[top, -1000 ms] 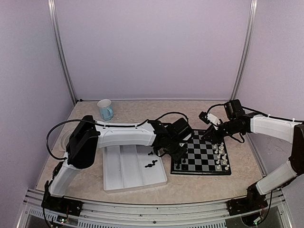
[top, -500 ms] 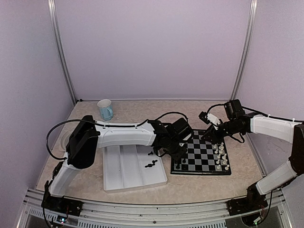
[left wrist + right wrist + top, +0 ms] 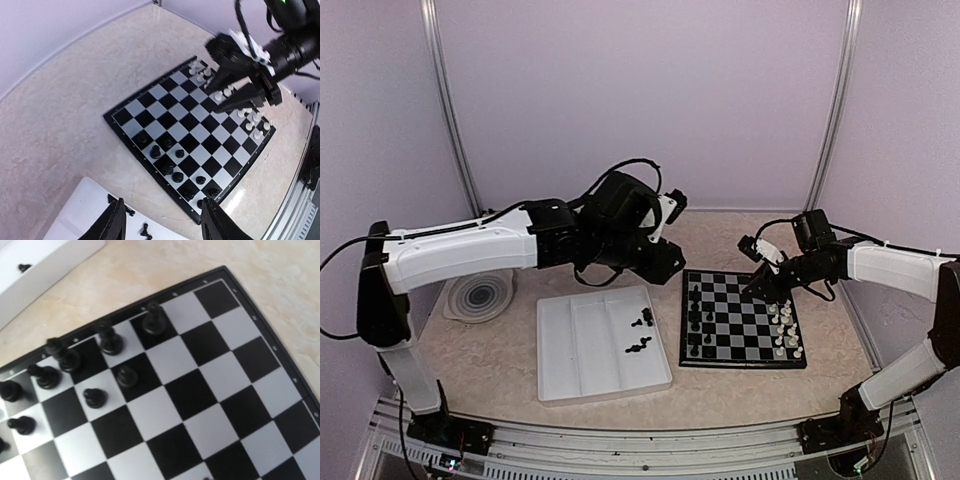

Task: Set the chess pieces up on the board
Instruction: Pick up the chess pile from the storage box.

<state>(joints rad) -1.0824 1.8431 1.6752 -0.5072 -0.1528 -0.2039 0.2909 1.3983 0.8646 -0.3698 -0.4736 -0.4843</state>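
Observation:
The board [image 3: 740, 322] lies right of centre, with several black chess pieces [image 3: 695, 320] standing along its left columns and white pieces [image 3: 786, 325] along its right edge. More black pieces [image 3: 642, 320] lie in the white tray [image 3: 580, 350]. My left gripper [image 3: 665, 265] hangs high above the table, just beyond the board's far left corner. It is open and holds nothing [image 3: 164, 202]. My right gripper [image 3: 760, 288] hovers low over the board's far right part, its fingers apart [image 3: 218, 105] and nothing between them. The right wrist view shows board squares [image 3: 200, 405], black pieces [image 3: 111, 340], bare table and a corner of the tray.
A round grey disc with rings [image 3: 482, 293] lies left of the tray. Purple walls and two metal posts [image 3: 450, 110] close in the back and sides. Bare marbled table [image 3: 70, 115] surrounds the board.
My left arm has risen from the board's near left edge and swung back and up. Its jaws went from shut to open. The right arm has not moved.

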